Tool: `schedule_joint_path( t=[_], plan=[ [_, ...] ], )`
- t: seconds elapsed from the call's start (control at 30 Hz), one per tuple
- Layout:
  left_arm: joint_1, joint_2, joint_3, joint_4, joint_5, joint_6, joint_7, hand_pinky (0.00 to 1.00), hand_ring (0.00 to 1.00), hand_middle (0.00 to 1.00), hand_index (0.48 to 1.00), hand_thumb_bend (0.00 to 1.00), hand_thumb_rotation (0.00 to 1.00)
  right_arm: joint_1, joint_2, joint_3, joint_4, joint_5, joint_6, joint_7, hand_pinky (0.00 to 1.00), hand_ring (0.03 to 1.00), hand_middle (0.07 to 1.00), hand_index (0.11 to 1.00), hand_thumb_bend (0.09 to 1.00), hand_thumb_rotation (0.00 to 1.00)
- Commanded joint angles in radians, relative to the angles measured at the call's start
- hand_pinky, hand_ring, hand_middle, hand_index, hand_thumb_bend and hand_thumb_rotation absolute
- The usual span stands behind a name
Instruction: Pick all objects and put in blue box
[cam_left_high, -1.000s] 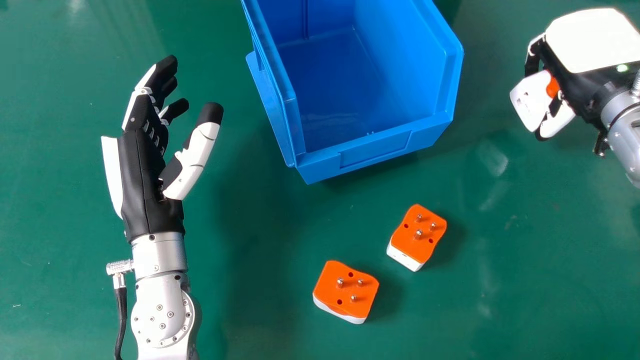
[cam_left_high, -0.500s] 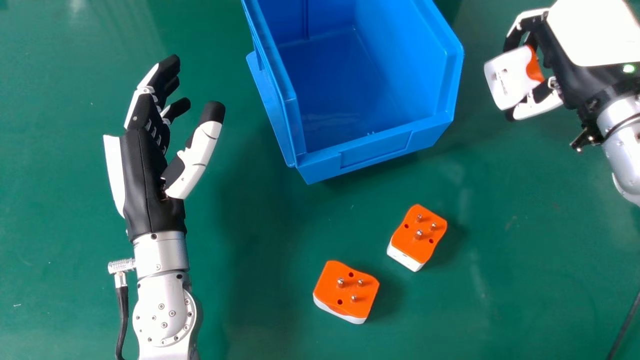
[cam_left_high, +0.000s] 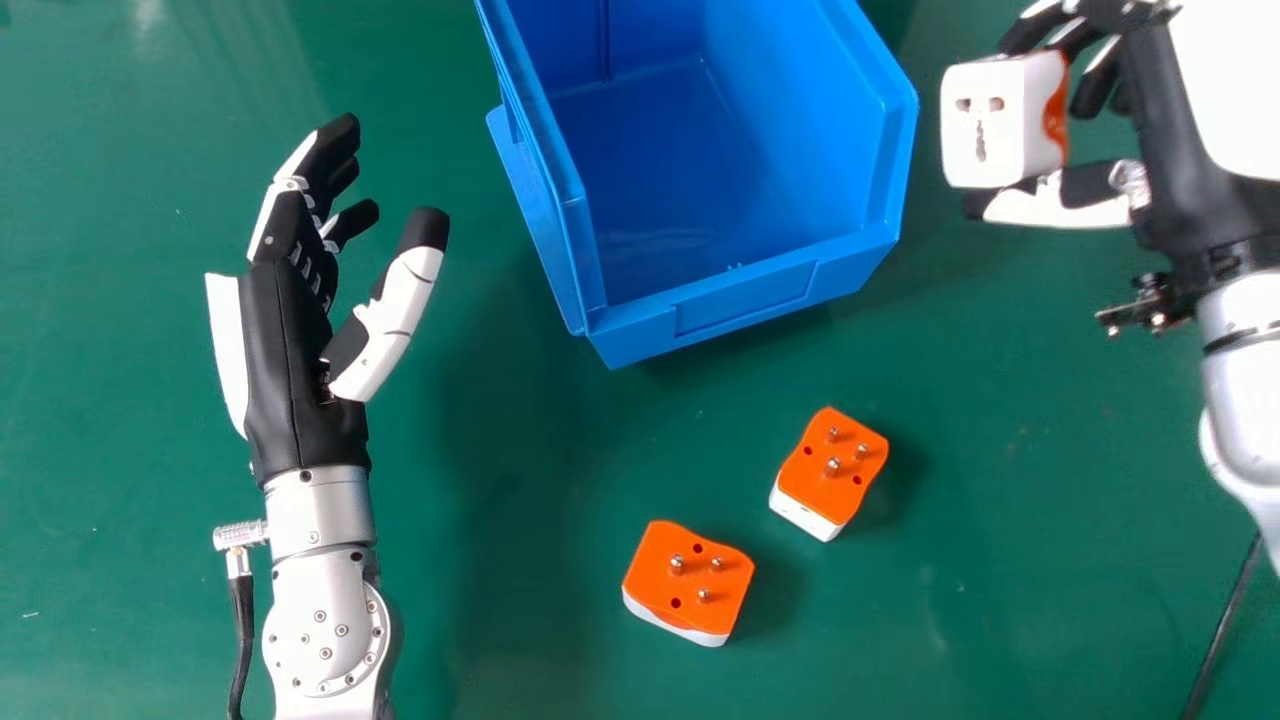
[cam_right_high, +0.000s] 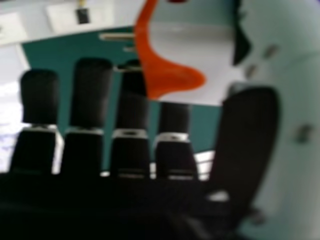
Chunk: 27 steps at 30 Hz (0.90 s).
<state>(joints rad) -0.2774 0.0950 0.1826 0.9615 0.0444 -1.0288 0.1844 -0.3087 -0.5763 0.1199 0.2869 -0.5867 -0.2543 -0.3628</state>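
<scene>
Adapter (cam_left_high: 985, 122) sits between the right fingers (cam_left_high: 1027, 32).

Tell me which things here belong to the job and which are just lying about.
For the job:
blue box
plug in the right hand
two plugs on the table

Merely there:
table
left hand, holding nothing

Plugs (cam_left_high: 688, 584) — orange and white — box (cam_left_high: 745, 300) blue
</scene>
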Motion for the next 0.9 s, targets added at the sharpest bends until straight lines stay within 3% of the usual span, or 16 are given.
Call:
schedule_joint_path(
  t=[0.0, 0.27, 0.4, 0.53, 0.73, 0.87],
  plan=[
    [0.006, 0.004, 0.0, -0.018, -0.002, -0.013, -0.004, 0.79, 0.87, 0.86, 0.799, 0.7, 0.47, 0.005, 0.012, -0.031, -0.057, 0.015, -0.01, -0.014, 0.34, 0.385, 0.493, 0.522, 0.506, 0.0],
    [0.011, 0.0, -0.003, -0.023, -0.001, -0.017, -0.004, 0.8, 0.87, 0.86, 0.799, 0.71, 0.46, 0.046, 0.054, -0.04, -0.133, -0.001, -0.082, -0.038, 0.33, 0.394, 0.493, 0.52, 0.501, 0.0],
    [0.012, -0.003, -0.004, -0.025, -0.006, -0.011, -0.008, 0.8, 0.87, 0.86, 0.799, 0.71, 0.46, 0.047, 0.08, -0.032, -0.182, -0.021, -0.059, -0.012, 0.32, 0.395, 0.493, 0.524, 0.498, 0.0],
    [0.012, -0.003, -0.003, -0.024, 0.006, -0.012, 0.006, 0.8, 0.87, 0.86, 0.8, 0.71, 0.46, 0.024, 0.099, -0.013, -0.202, -0.03, -0.061, 0.018, 0.31, 0.392, 0.489, 0.526, 0.496, 0.0],
    [0.013, -0.001, -0.003, -0.02, 0.013, -0.014, 0.014, 0.8, 0.87, 0.86, 0.799, 0.7, 0.46, -0.011, 0.125, -0.008, -0.216, -0.068, -0.051, 0.036, 0.31, 0.389, 0.485, 0.528, 0.494, 0.0],
    [0.014, -0.001, -0.003, -0.022, 0.008, -0.014, 0.01, 0.8, 0.87, 0.86, 0.799, 0.7, 0.46, -0.037, 0.134, -0.002, -0.223, -0.075, -0.054, 0.055, 0.3, 0.386, 0.485, 0.53, 0.493, 0.0]
  ],
)
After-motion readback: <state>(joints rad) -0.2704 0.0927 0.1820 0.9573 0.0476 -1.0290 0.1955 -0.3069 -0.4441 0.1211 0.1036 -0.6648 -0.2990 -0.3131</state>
